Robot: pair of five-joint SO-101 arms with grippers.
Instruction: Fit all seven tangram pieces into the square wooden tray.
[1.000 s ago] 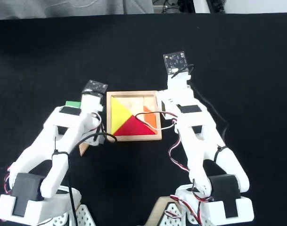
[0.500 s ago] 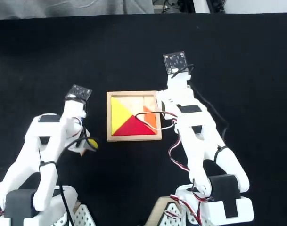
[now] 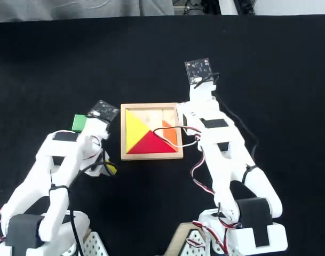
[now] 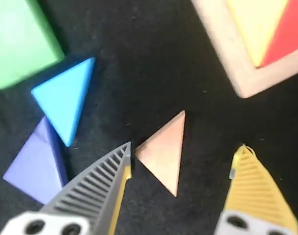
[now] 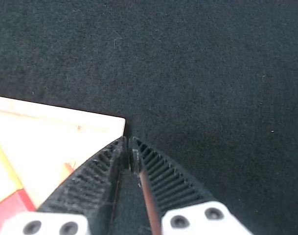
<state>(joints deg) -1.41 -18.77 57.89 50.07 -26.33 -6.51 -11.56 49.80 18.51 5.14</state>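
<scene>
- Since half a second ago my left arm has swung right, toward the tray, and the green piece (image 3: 80,122) shows again beside the wrist; my right arm has not shifted.
- Farthest left on the table (image 3: 258,64) lie the green piece, the blue triangle (image 4: 65,98) and the purple triangle (image 4: 34,166), the last two touching or nearly so.
- My left fingers (image 3: 108,166) are spread wide and hold nothing. They straddle the tan triangle (image 4: 163,154), which lies flat on the table, apart from the tray.
- As I judge it, picking up this triangle is the step in hand. I should come straight down and close across its width. One tip is already almost at its corner, so I would centre first to keep from nudging it.
- The tray (image 3: 150,156) holds a yellow triangle (image 3: 134,130), a red triangle (image 3: 151,143) and an orange piece (image 3: 172,136). Bare wood remains along its far side.
- My right fingers (image 5: 129,149) are pressed together with nothing between them, hanging at the tray's far corner.
</scene>
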